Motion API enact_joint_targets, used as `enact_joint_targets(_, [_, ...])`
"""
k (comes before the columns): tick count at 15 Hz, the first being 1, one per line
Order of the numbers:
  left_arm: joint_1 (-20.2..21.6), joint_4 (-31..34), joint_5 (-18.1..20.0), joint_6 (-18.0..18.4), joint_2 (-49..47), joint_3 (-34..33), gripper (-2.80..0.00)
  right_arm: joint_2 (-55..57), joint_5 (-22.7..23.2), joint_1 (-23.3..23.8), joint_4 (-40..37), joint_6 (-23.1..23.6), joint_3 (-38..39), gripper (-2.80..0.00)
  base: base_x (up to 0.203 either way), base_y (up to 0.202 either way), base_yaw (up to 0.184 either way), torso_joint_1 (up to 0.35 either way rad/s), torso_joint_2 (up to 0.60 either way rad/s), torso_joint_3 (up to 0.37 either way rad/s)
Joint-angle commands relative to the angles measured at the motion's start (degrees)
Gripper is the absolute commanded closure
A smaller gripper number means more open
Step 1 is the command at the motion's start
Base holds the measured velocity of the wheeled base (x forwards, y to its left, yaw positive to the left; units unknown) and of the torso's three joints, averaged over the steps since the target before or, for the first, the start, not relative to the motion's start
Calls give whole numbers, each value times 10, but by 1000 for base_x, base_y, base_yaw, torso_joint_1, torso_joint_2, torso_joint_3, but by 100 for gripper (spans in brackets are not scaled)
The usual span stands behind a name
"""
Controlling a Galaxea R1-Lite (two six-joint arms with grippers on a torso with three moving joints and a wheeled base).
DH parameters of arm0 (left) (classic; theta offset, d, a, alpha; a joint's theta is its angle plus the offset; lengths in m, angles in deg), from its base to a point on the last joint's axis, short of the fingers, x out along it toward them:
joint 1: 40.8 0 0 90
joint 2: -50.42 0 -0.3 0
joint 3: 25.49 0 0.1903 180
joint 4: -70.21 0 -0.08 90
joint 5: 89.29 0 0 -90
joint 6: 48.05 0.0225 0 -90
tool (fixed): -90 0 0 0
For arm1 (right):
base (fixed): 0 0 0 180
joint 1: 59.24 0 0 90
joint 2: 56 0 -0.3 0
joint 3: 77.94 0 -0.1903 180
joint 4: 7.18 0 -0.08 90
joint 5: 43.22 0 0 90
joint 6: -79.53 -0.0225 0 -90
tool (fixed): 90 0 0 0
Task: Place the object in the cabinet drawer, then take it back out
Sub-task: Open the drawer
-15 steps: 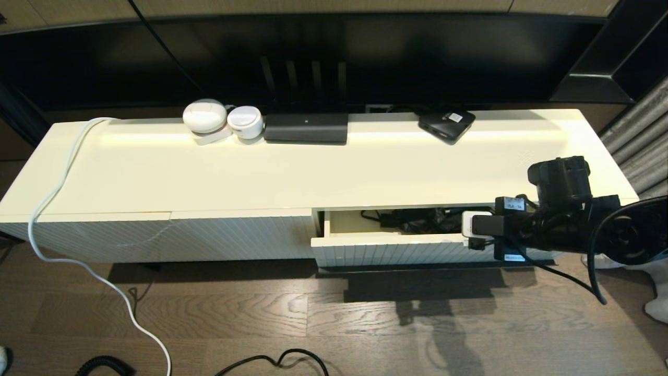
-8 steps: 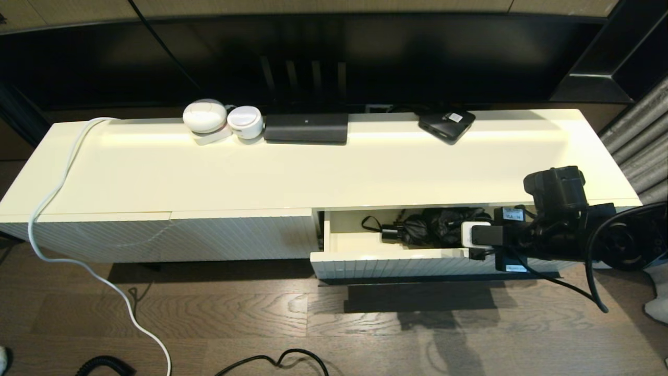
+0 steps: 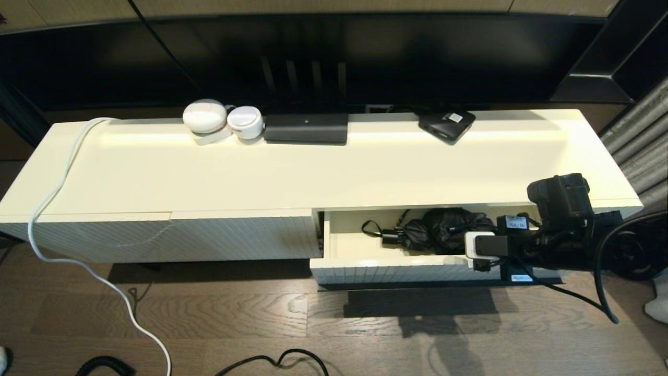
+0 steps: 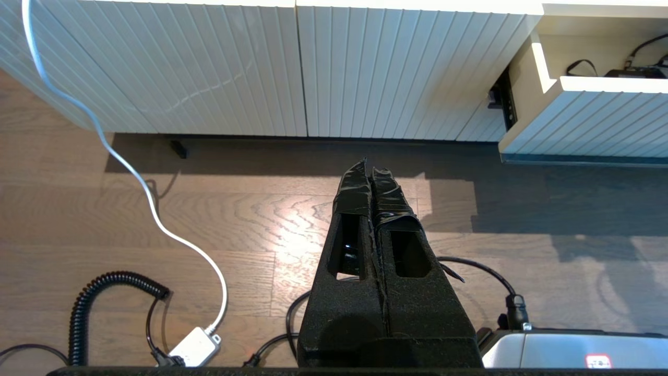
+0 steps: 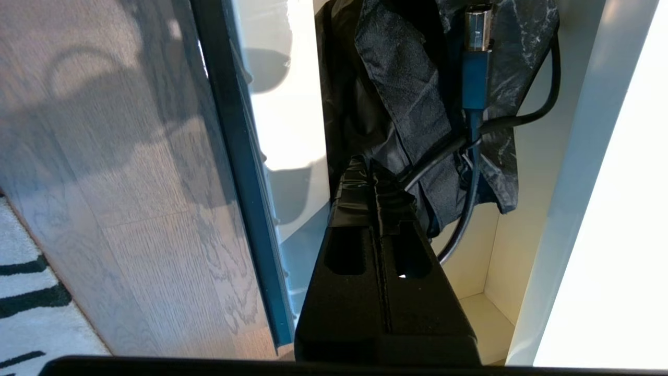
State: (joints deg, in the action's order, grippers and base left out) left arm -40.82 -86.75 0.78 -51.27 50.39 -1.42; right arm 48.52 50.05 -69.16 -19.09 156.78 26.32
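The cabinet drawer (image 3: 391,270) stands partly pulled out at the cabinet's right half, its ribbed front also in the left wrist view (image 4: 589,120). A black crumpled fabric object (image 3: 443,232) with a strap and black cables lies inside it, seen close in the right wrist view (image 5: 412,89). My right gripper (image 5: 371,164) is shut with nothing between its fingers. It sits just inside the drawer, by the inner face of the front panel (image 5: 284,104), tips next to the black object. The thin dark bar handle (image 5: 240,183) runs along the front's outer edge. My left gripper (image 4: 370,169) hangs shut over the floor.
On the cabinet top (image 3: 313,172) at the back stand two white round devices (image 3: 222,120), a black router (image 3: 306,128) and a small black box (image 3: 446,124). A white cable (image 3: 52,198) runs down the left front. More cables and a white adapter (image 4: 193,345) lie on the wooden floor.
The drawer has slid further out toward me, and my right arm has come back with it. More of the black object inside shows now.
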Motion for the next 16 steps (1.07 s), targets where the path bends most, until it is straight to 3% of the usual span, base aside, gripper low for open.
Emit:
enact_joint_targets(1, [0,0,-1,0,-1,0,0,-12,1,-1,-6,4,10,0,0,0,0,0,0,0])
enact_joint_targets(16, [-1,0,-1,0,-1,0,0,-42,1,-1,-57,17,85,0,0,0,0,0,0,0])
